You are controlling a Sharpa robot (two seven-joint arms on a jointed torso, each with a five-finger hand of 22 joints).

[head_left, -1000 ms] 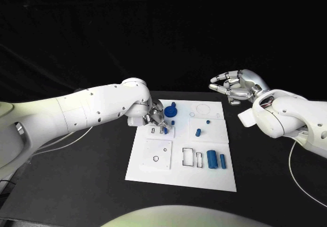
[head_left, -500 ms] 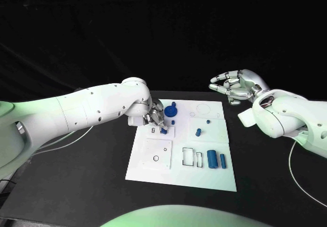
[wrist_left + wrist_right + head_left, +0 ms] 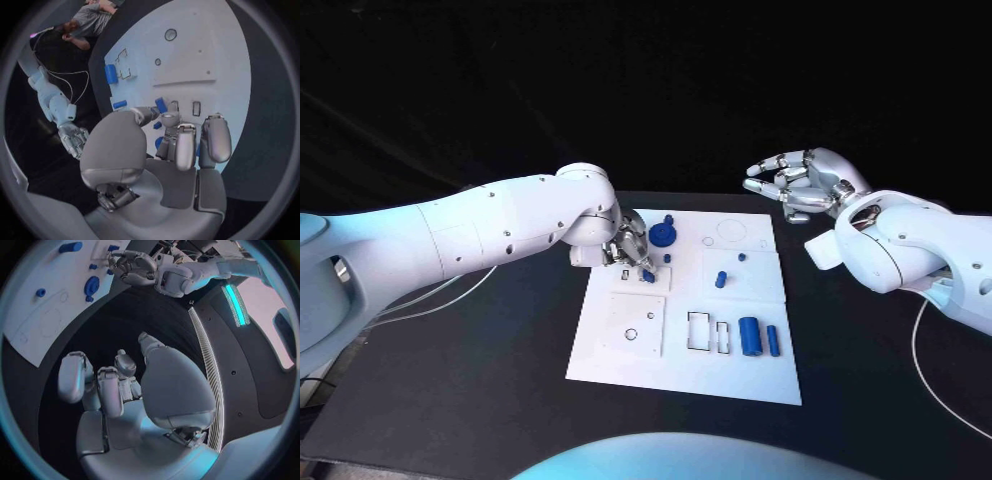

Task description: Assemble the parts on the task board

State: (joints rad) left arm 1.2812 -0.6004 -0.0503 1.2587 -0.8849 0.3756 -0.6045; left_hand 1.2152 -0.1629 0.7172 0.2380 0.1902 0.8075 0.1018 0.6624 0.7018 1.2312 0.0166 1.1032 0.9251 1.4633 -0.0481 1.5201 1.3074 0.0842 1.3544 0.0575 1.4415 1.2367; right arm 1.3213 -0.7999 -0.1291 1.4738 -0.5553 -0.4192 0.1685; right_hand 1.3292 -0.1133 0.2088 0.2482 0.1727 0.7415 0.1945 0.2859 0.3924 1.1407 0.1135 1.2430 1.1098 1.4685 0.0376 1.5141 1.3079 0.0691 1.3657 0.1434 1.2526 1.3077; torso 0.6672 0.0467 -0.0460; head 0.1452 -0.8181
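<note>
The left hand (image 3: 620,248) is down over the far left part of the task board (image 3: 661,375), and its fingers (image 3: 177,145) are curled in with the tips pinching a small blue part (image 3: 648,276). In the left wrist view that blue piece (image 3: 161,104) sits at the fingertips beside two narrow rectangular slots in the board; I cannot tell whether it is touching the surface.

Just beyond the left hand on the board stands a round blue part (image 3: 661,236) with a small blue peg (image 3: 669,218) close behind it. Toward the middle of the board there is an upright blue peg (image 3: 720,279), with a tiny blue piece (image 3: 740,257) near it. On the near right of the board two blue cylinders (image 3: 750,335) lie side by side, just beside a pair of rectangular outlines.

The right hand (image 3: 798,182) hangs above the black tabletop (image 3: 473,380), off the far right corner of the board and well apart from every part. Its fingers (image 3: 103,390) are loosely curved and spread apart, holding nothing.
</note>
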